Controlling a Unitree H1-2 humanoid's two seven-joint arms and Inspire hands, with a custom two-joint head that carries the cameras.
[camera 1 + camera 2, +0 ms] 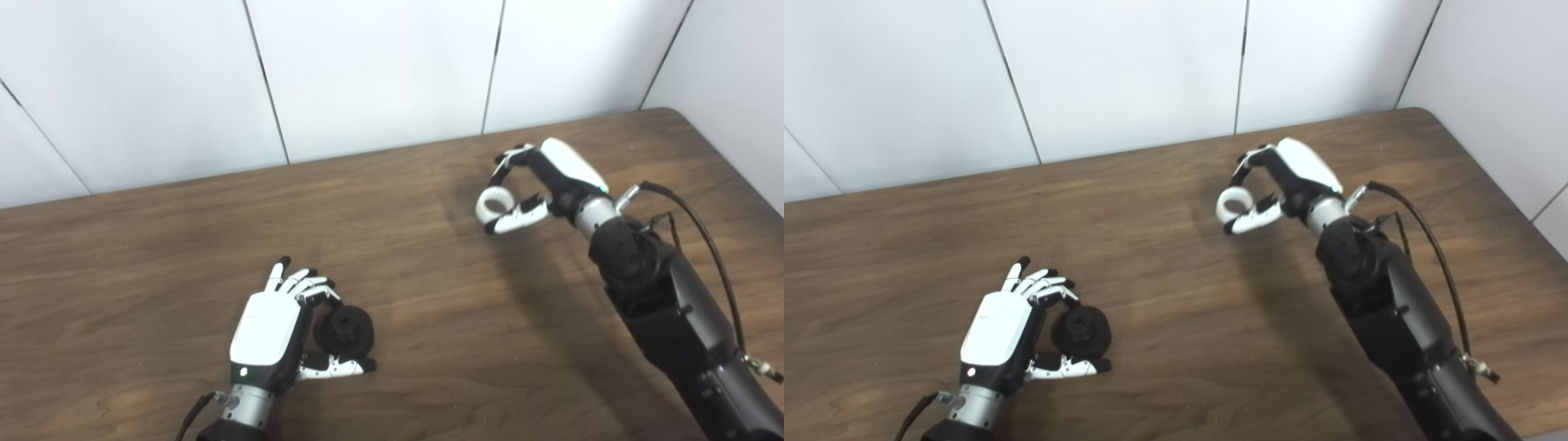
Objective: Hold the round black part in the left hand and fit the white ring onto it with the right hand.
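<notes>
The left hand [269, 331] is sitting low on the near left part of the brown tabletop [429, 343], with its white back facing up. Its fingers [300, 283] are bending over the top of the round black part [344, 331], and its thumb is lying along the near side of that part. So the hand is curling around the black part, which is just to the right of the palm. I cannot tell if the part is resting on the wood or is lifted a little.

Going right, the middle of the tabletop is showing only dark wood grain and a soft shadow.

Farther right and farther back, the right hand [1283, 174] is reaching in on its big black arm [1390, 318], which has a thin black cable [1439, 257] looping beside it. This hand is pinching the white ring [1234, 205] between its fingers above and its thumb below. The ring is at the left tip of the hand, with its hole showing. The ring and the black part are well apart.

White wall panels [380, 73] are standing behind the tabletop
</notes>
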